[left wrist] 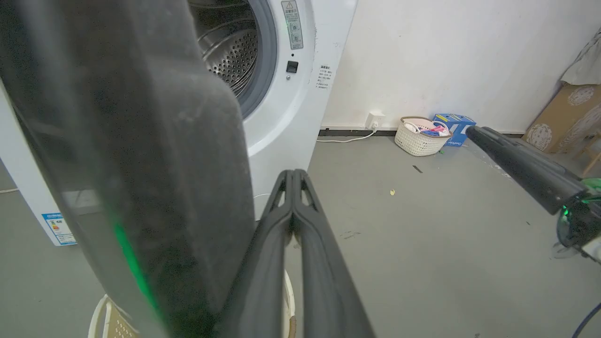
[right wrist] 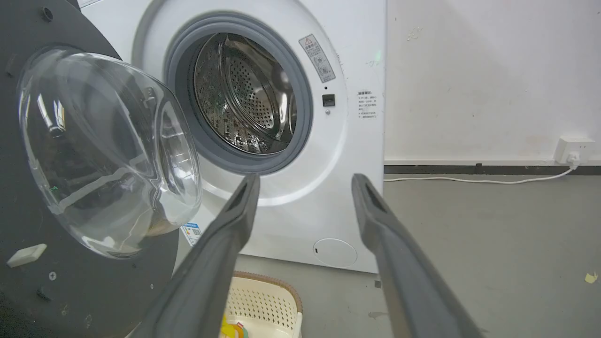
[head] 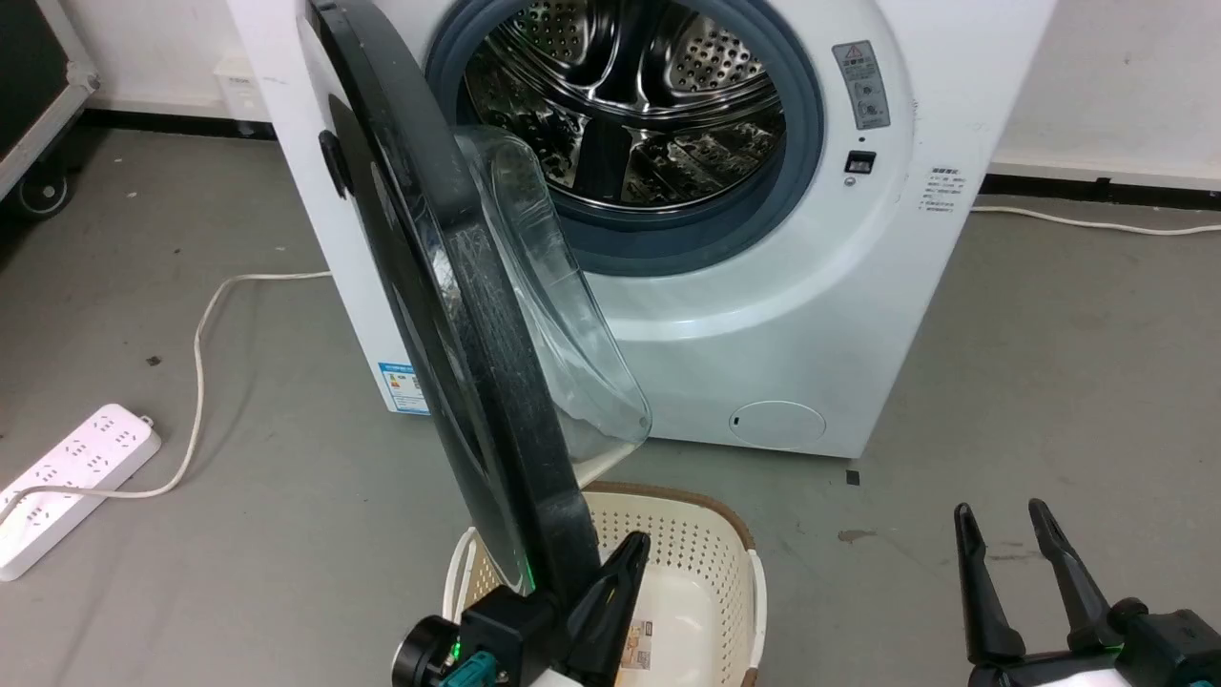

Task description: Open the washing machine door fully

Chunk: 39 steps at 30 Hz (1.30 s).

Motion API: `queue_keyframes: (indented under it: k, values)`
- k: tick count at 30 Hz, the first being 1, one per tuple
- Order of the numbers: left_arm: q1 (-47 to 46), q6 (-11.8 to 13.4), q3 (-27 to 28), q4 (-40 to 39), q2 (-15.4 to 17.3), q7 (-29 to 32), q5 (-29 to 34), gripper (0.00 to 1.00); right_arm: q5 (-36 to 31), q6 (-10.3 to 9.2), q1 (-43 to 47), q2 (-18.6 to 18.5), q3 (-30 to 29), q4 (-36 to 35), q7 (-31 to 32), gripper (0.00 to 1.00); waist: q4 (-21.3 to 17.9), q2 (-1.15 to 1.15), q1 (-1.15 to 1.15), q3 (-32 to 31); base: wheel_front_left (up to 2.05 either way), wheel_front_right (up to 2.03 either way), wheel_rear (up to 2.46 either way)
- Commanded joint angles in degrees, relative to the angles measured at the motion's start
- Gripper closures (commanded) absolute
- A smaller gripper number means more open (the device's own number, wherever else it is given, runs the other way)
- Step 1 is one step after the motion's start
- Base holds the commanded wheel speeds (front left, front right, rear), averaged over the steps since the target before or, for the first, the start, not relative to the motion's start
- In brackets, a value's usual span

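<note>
The washing machine door point(head: 448, 315) is a big black disc that stands swung out from the white machine point(head: 858, 286), edge-on to the head view. Its clear glass bowl point(head: 553, 315) bulges to the right. My left gripper point(head: 631, 549) is shut with nothing between its fingers and lies close against the inner side of the door's lower rim point(left wrist: 155, 188); in the left wrist view its shut fingers point(left wrist: 293, 174) point past that rim. My right gripper point(head: 1002, 515) is open and holds nothing, low at the right and apart from the door point(right wrist: 28, 291), aimed point(right wrist: 305, 180) at the machine's front.
A cream laundry basket point(head: 711, 544) sits on the floor under the door's lower edge. The steel drum point(head: 630, 95) is exposed. A white power strip point(head: 67, 477) and its cable lie at the left. A second basket point(left wrist: 419, 138) and boxes stand by the far wall.
</note>
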Motion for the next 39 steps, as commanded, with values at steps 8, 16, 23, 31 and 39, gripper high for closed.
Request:
queue_keyframes:
  k: [8,16,23,31,39]
  values:
    - [-1.13,0.62,0.51,3.28,0.57,-1.43,0.02,1.0,0.49,0.06,-0.19,0.22,-0.09,0.57,-0.26,0.0,2.99,0.0,0.0,-0.3,0.0,0.0,0.0]
    - [-1.15,1.16,-0.06,3.47,0.67,-1.54,-0.15,1.0,1.26,0.06,0.7,0.22,0.01,1.35,-0.26,0.0,9.77,0.0,0.0,-1.91,0.0,0.0,0.0]
    - [-1.16,2.51,1.31,1.81,1.57,-0.68,-0.51,1.0,1.58,0.06,1.09,0.23,0.02,2.25,-0.26,0.0,16.71,0.0,0.0,-2.59,0.0,0.0,0.0]
    - [-1.04,4.91,6.12,0.81,3.97,-0.12,-2.0,1.0,1.56,0.06,0.85,0.23,1.25,3.01,-0.26,0.0,20.39,0.0,0.0,-2.25,0.0,0.0,0.0]
    - [-4.15,6.49,13.04,1.76,6.69,-0.36,-5.02,1.0,0.34,0.06,-0.07,0.23,1.85,3.22,-0.26,0.0,20.29,0.0,0.0,0.88,0.0,0.0,0.0]
